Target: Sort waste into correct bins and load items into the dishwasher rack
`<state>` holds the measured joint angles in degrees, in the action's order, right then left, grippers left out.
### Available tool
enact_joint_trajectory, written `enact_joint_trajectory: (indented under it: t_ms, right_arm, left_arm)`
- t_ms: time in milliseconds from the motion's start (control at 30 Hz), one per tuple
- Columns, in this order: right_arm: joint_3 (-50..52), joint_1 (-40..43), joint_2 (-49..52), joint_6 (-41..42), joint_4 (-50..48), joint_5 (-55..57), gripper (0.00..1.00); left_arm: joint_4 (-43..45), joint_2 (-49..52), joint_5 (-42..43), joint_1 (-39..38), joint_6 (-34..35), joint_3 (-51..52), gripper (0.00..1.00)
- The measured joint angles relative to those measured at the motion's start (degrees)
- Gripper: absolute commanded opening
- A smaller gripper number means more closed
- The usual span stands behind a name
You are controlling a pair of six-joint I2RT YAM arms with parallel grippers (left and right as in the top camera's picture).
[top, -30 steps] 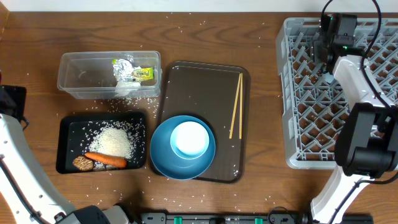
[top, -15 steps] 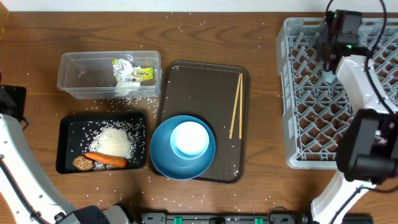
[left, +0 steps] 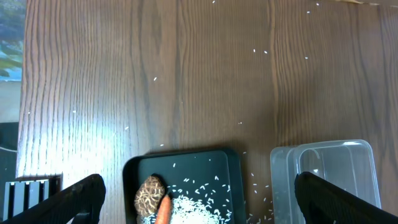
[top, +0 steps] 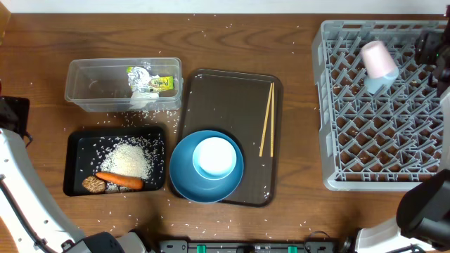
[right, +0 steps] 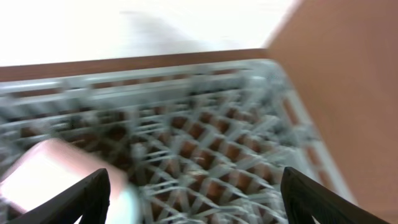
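My left gripper and right gripper stand wide open, empty; pinkish cup lies in the rack.

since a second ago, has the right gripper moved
Yes. In the overhead view the right gripper has swung rightward, from above the upper-left part of the dishwasher rack to its right edge, uncovering the white-pinkish cup.

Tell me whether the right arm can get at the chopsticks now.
Probably yes: the chopsticks lie uncovered on the brown tray, on its rack-facing side, and the right gripper is open and empty over the rack.
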<state>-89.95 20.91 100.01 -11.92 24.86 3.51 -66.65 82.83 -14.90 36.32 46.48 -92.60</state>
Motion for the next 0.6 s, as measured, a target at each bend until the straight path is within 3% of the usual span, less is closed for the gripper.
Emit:
enact_joint_trajectory:
  t_ms: [267,600]
  right_arm:
    - [0.0,-5.31,7.63,-3.58,0.02,-11.54,0.86]
    - [0.0,-15.13,15.69,-7.23,-5.05,3.65,0.92]
  left_arm:
    - [0.0,0.0,0.0,0.0,0.0,0.0,0.98]
    - [0.02,0.0,0.0,0.0,0.0,0.0,0.98]
